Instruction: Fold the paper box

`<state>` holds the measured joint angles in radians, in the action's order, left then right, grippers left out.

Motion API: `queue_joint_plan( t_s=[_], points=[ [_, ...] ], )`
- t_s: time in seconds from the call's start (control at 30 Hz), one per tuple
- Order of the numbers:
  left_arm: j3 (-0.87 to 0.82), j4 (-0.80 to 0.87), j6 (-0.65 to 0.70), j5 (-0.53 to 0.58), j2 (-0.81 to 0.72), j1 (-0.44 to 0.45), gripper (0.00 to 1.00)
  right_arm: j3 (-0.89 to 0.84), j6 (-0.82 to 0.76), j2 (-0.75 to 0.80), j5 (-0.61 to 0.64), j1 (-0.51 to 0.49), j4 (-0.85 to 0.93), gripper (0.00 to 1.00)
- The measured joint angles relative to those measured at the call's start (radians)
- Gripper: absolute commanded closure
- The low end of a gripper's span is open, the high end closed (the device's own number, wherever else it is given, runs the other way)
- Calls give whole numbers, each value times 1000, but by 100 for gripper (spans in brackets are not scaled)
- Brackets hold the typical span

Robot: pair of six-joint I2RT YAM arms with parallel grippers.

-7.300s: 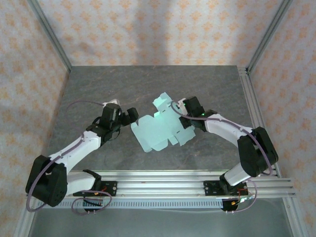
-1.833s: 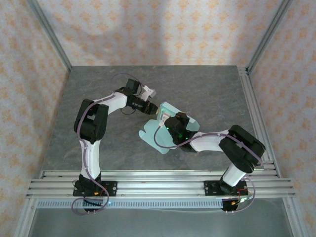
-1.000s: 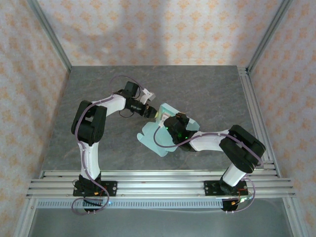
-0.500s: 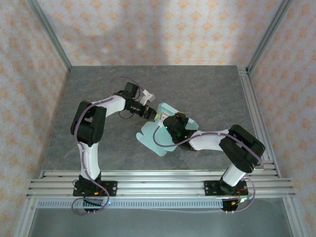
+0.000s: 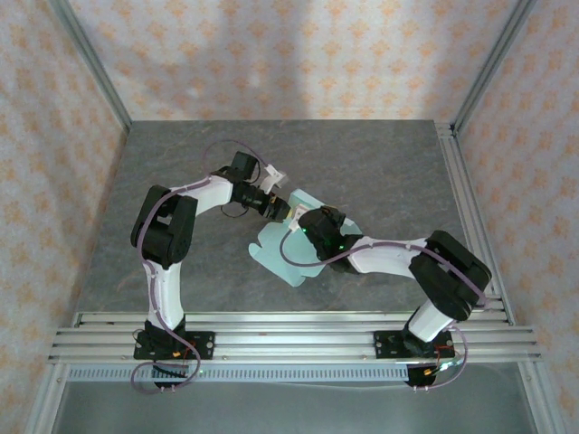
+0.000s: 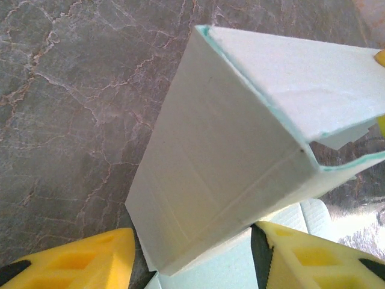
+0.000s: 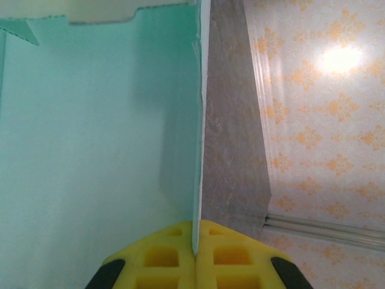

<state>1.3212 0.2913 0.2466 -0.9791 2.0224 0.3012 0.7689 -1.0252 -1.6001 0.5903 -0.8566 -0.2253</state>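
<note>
The left arm point(image 5: 204, 188) stands up off its base, bends hard at the elbow and reaches rightward across the worktop point(image 5: 380, 154). The right arm point(image 5: 384, 258) kind of mirrors it, with its elbow out by the right side and its forearm lying low and stretched left. Both wrists end up nose to nose over the paper box point(image 5: 271, 255), which sits about mid-worktop, slightly toward the near side.

The right pincer point(image 7: 195, 247) is clenched on the card. In its wrist view the two yellow pads are pressed together with a thin sheet edge sandwiched between them, seen edge-on.

The left pincer point(image 6: 192, 259) has its jaws apart, one yellow finger point(image 6: 78, 265) on each side of a raised folded panel. The panel just about fills the gap, but honestly I can't tell if it's squeezing or just straddling.

Materials-wise, the box is thin matte card. It looks nearly white in the left wrist view and properly mint in the right one. The creases are crisp and there's a faint score line along the panel. Part of it is folded up into a wedge-like sleeve, and the rest lies flat on the worktop with a rounded corner. The worktop is dark grey with pale marble-style veins. The finger pads are yellow with square pockets moulded in.
</note>
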Motion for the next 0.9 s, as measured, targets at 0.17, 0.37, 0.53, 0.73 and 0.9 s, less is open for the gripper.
queue_joint_plan(
  t_s=[0.17,0.37,0.53,0.73,0.9],
  points=[
    [5,11,11,10,0,0,45,29,43,13,-33,0,61,100],
    [18,35,24,-2,0,-7,45,43,64,15,-47,9,93,100],
    [51,97,68,-36,0,-21,46,43,77,15,-57,11,110,100],
    [123,206,138,-78,7,-27,46,43,88,13,-72,11,122,100],
    [188,296,207,-105,34,-31,46,50,99,5,-87,18,133,100]
  ],
)
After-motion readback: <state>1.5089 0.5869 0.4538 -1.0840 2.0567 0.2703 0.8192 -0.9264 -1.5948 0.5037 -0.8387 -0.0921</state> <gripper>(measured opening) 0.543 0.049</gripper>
